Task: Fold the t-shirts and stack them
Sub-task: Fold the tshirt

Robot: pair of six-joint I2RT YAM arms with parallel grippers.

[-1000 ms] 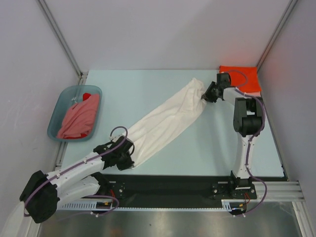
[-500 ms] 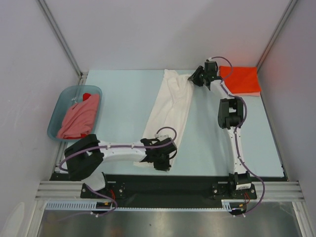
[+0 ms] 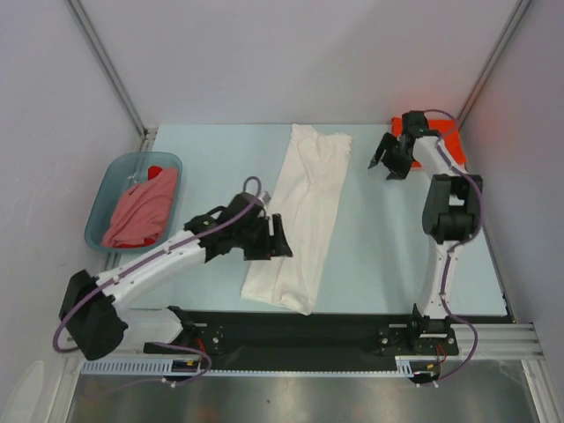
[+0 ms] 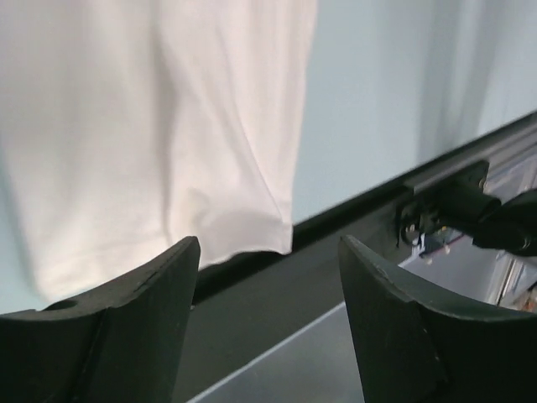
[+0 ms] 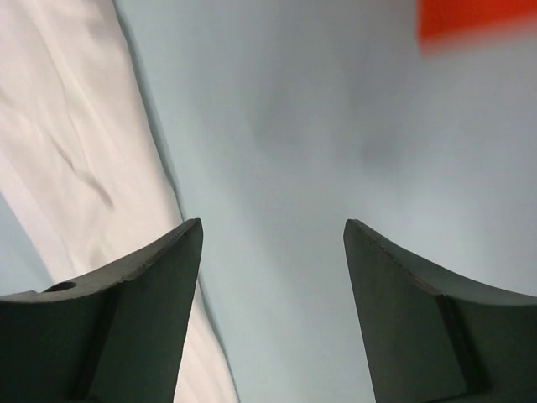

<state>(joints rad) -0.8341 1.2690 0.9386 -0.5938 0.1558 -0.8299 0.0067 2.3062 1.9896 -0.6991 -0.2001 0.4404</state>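
Note:
A long white t-shirt [image 3: 304, 211], folded into a narrow strip, lies down the middle of the table, from the back to the black front edge. My left gripper [image 3: 278, 238] hovers open at the strip's left edge, holding nothing; its wrist view shows the shirt's hem [image 4: 151, 126] just beyond the empty gripper [image 4: 268, 242]. To the right of the shirt's top end, my right gripper [image 3: 386, 162] is open and empty too [image 5: 273, 223], with white cloth [image 5: 75, 151] off to its left. An orange-red t-shirt [image 3: 448, 145] lies folded at the back right corner, partly behind the right arm.
A blue-grey basin [image 3: 104, 189] stands at the left edge of the table, holding a salmon-pink t-shirt [image 3: 141, 211] and a bit of red cloth [image 3: 155, 170]. The black rail [image 3: 335, 330] runs along the near edge. Grey walls close in on three sides.
Both grippers have let go of the white t-shirt and opened. The shirt swung from a diagonal into an upright strip. The left gripper rose, the right one moved away to the right.

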